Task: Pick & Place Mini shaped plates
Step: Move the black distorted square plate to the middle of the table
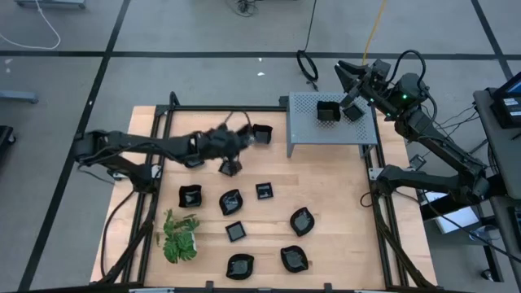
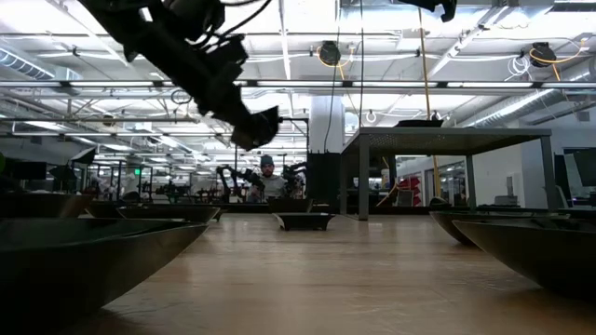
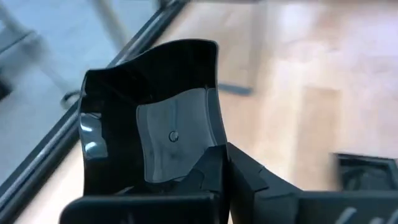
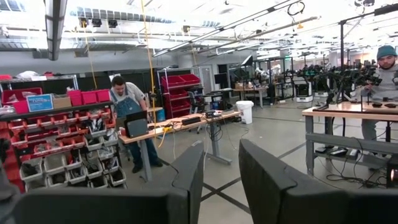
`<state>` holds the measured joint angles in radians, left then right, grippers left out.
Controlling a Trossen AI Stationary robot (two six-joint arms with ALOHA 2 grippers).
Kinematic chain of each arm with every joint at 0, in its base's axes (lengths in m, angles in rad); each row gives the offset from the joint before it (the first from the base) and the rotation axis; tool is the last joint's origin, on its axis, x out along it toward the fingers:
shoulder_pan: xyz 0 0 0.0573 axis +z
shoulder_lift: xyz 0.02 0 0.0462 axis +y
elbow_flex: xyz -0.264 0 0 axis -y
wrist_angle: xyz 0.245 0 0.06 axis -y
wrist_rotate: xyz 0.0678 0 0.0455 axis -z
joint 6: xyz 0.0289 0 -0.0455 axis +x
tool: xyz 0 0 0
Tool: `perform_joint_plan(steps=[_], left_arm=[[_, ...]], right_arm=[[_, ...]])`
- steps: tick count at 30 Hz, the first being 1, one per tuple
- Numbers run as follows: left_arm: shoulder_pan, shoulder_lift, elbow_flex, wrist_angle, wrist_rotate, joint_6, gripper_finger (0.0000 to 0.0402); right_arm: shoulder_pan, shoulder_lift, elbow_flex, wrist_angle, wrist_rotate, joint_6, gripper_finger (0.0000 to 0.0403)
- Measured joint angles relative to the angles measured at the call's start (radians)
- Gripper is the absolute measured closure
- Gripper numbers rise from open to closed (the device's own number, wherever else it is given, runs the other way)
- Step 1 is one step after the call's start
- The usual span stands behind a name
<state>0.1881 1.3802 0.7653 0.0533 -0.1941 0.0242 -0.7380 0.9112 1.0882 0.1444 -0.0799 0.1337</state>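
My left gripper (image 1: 249, 137) hovers over the far middle of the table, shut on one square black glossy mini plate (image 1: 261, 134); in the low view the left gripper (image 2: 258, 128) is high above the wood. Several other mini plates lie flat on the table, such as one (image 1: 230, 201) and another (image 1: 302, 220). Two more plates (image 1: 327, 111) sit on top of the grey perforated box (image 1: 309, 130). My right gripper (image 1: 356, 91) is open above the box's far edge and holds nothing; its view looks into the room. My left gripper pinches the square plate by one side wall (image 3: 186, 163) between its two fingers (image 3: 211, 171), one on the dish's inner face and one behind it. The plate (image 3: 155, 112) stands on edge beyond the fingers, lifted clear of the table.
A green leafy plant (image 1: 181, 238) stands near the table's left near corner. A black frame rail (image 1: 220, 109) runs along the far edge. Bare wood lies on the table's right side (image 1: 342, 195). People work at benches in the room behind.
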Motion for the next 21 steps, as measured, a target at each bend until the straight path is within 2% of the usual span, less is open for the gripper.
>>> perform_joint_plan(steps=[6,12,17,21], left_arm=[[-0.135,0.094,0.014,0.046,0.003,0.061,0.0398],[-0.219,0.228,0.152,0.049,0.005,0.244,0.0392],[-0.206,0.358,0.294,-0.026,0.033,0.393,0.0392],[-0.177,0.453,0.399,-0.089,0.109,0.516,0.0391]], right_arm=[[0.0,0.008,0.0,0.0,0.0,0.001,0.0314],[0.0,0.04,0.0,0.0,-0.001,0.007,0.0314],[0.0,0.077,0.0,-0.011,-0.003,0.092,0.0314],[0.0,0.098,0.0,-0.02,-0.01,0.123,0.0314]])
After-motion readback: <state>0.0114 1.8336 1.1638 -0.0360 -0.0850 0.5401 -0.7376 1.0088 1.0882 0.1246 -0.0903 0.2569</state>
